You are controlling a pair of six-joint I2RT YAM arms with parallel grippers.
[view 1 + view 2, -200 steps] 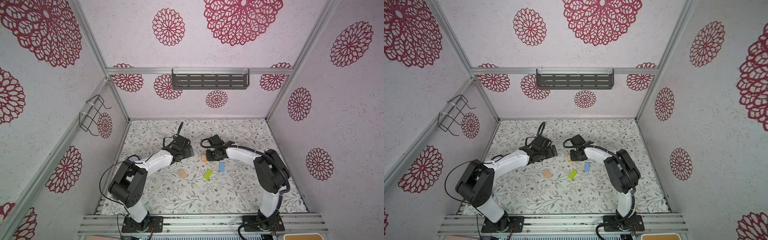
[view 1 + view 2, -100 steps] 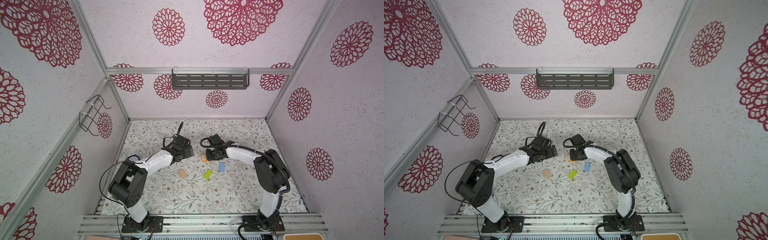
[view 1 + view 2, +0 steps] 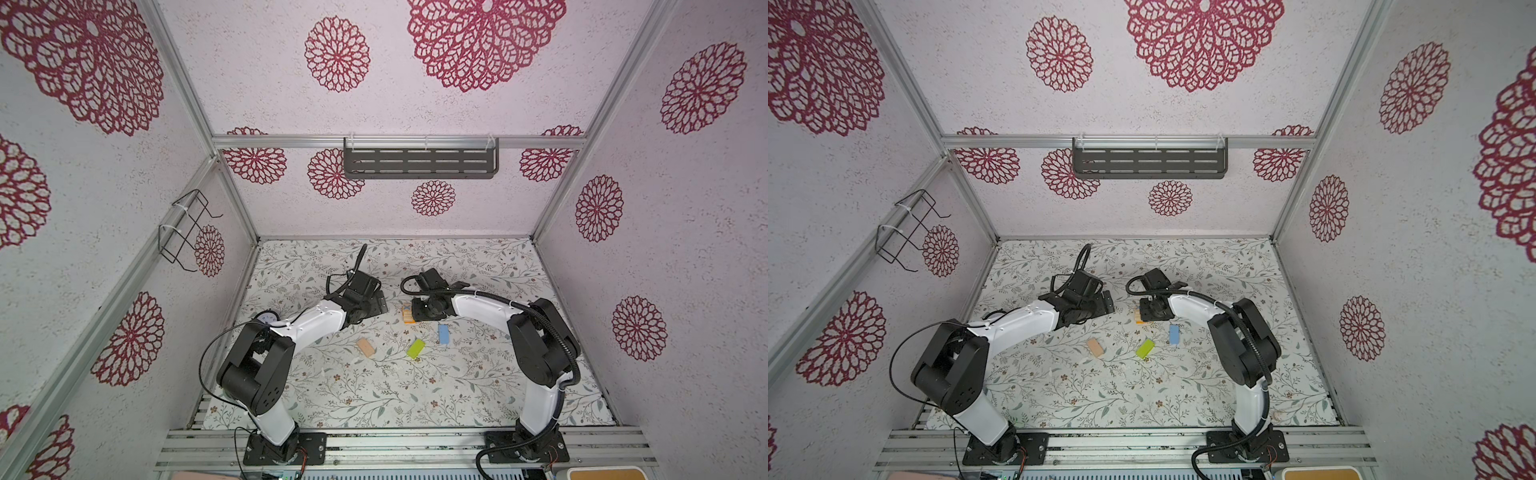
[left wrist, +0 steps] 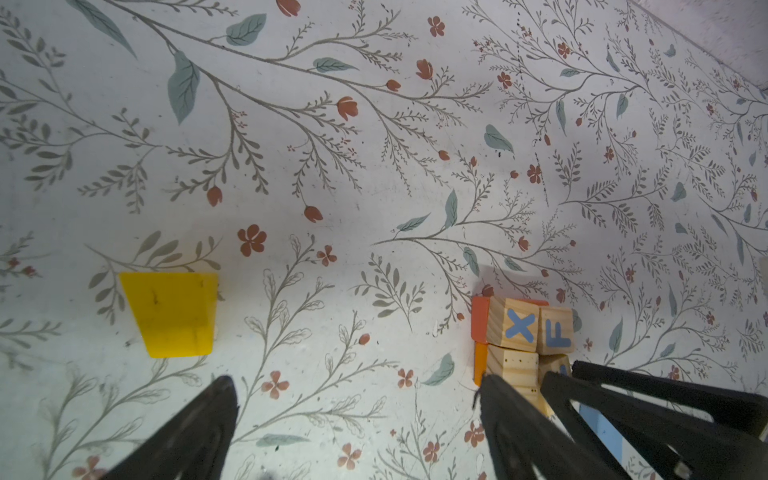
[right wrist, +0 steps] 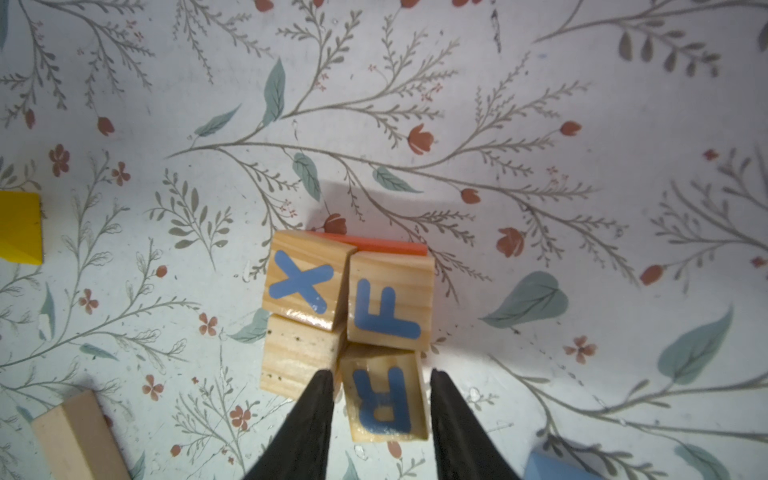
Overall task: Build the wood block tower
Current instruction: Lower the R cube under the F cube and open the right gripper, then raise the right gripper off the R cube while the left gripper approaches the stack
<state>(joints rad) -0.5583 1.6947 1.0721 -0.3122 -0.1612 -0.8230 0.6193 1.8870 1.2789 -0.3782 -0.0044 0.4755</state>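
The tower [image 3: 408, 316] [image 3: 1137, 316] is a low stack: four natural-wood cubes sit on orange blocks [image 5: 374, 244]. Their tops show X [image 5: 305, 284], F [image 5: 388, 305], R [image 5: 384, 401] and a plain face [image 5: 297, 357]. My right gripper [image 5: 380, 374] [image 3: 420, 315] is open, its fingers straddling the R cube with a small gap on one side. My left gripper [image 4: 357, 386] [image 3: 380, 303] is open and empty, between the tower [image 4: 523, 332] and a yellow block [image 4: 170, 313]. Tan [image 3: 365, 347], lime green [image 3: 416, 348] and light blue [image 3: 444, 333] blocks lie loose in front.
Patterned walls enclose the floral table [image 3: 374, 399] on three sides. A black shelf [image 3: 419, 162] hangs on the back wall and a wire rack [image 3: 187, 228] on the left wall. In the left wrist view the right gripper's fingers [image 4: 644, 399] reach in beside the tower.
The right gripper's jaws have widened a little around the R cube. Both arms stay nearly where they were.
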